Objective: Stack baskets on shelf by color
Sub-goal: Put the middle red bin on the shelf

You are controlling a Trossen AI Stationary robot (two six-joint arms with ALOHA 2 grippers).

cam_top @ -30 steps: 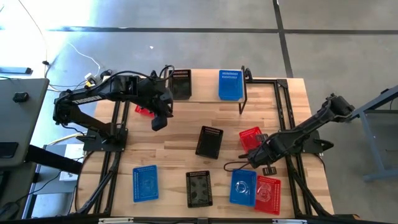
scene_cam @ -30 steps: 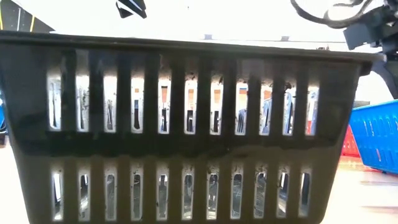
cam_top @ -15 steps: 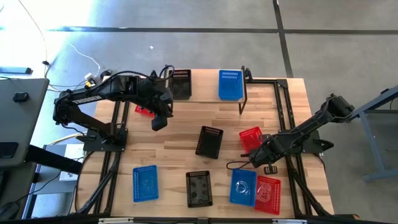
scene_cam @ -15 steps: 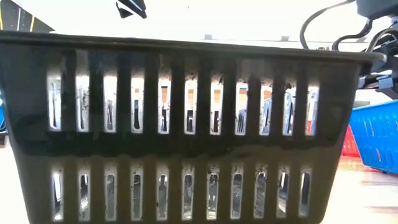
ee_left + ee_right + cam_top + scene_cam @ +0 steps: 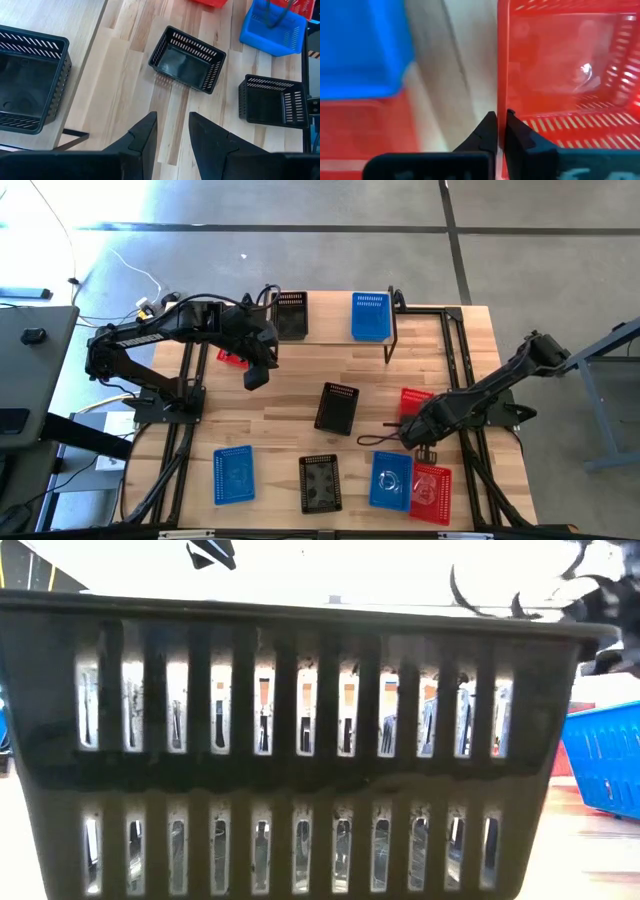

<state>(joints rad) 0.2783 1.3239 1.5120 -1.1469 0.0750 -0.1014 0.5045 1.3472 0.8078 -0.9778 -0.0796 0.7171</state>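
Observation:
A red basket (image 5: 414, 401) stands mouth up on the table right of centre, and my right gripper (image 5: 419, 427) is shut on its near edge. My left gripper (image 5: 255, 376) hangs open above the table's left half, with nothing between its fingers (image 5: 172, 131). On the shelf (image 5: 330, 322) at the far edge stand a black basket (image 5: 291, 315) and a blue basket (image 5: 369, 316). Another black basket (image 5: 336, 408) sits on the table's middle. Behind my left arm, part of a second red basket (image 5: 231, 358) shows. My right gripper pinches the red basket's near wall at its rim (image 5: 498, 90), one finger inside the basket and one outside. The fingers come from above, pointing down. In the high view the basket sits upright on the table.
Along the near edge stand a blue basket (image 5: 233, 474), a black one (image 5: 320, 483), and a blue (image 5: 391, 480) and a red one (image 5: 431, 492) close beside my right gripper. In the low view the black basket (image 5: 300, 740) fills the picture. Black frame rails run along both table sides.
My right gripper has rolled about its pointing line and shut on the red basket's wall. The red basket has turned on the table from slanted to nearly square with the edges and sits slightly farther right.

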